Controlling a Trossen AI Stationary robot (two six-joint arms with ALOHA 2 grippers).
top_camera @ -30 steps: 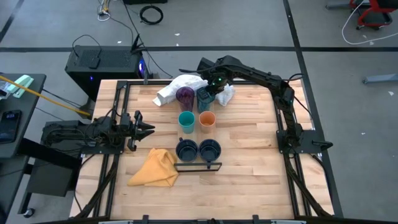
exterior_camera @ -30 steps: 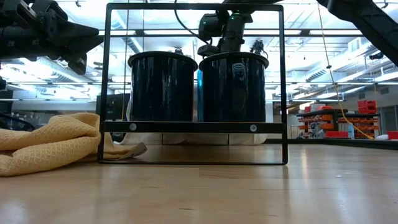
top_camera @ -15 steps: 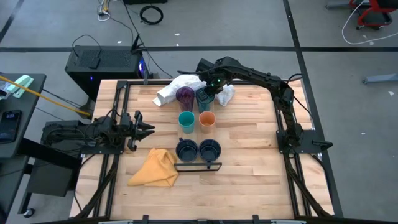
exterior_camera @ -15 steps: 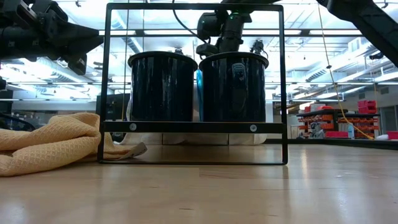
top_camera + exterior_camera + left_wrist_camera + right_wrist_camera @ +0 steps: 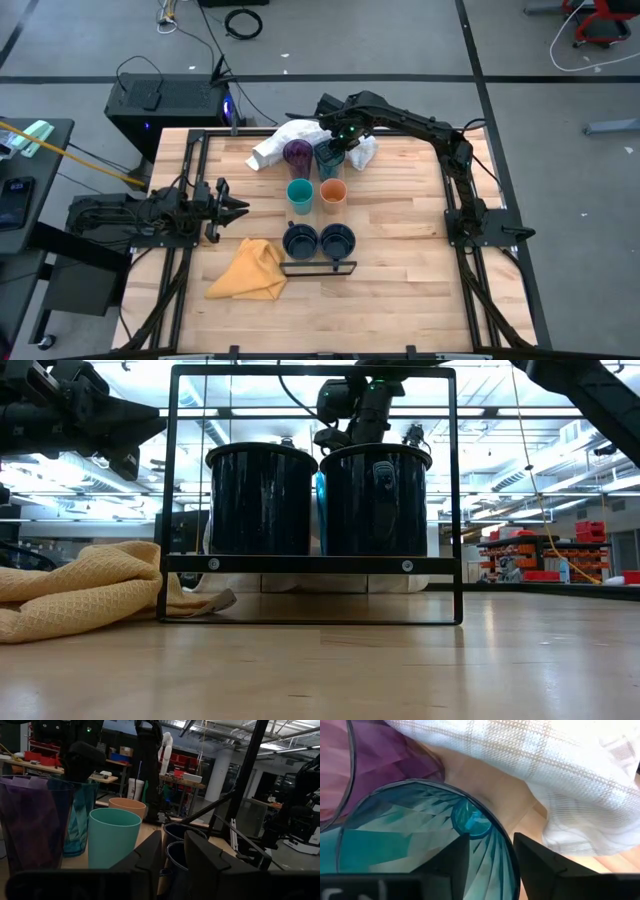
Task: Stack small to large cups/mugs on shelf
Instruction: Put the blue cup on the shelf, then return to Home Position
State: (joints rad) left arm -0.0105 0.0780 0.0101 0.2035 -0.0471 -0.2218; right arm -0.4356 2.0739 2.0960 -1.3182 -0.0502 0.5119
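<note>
The right gripper sits over the teal tumbler at upper centre of the high view, and in the right wrist view its two fingers stand spread astride the tumbler's rim, one inside the cup and one outside, with a clear gap between them. The purple tumbler stands just beside it to the left, a white checked cloth bunched behind both. Below them in the frame come the short teal cup and the short orange cup, side by side. Lower still, two navy mugs sit together by the dark metal rim. The left gripper waits at the bench's left edge, fingers apart, holding nothing. A yellow cloth lies lower left.
</note>
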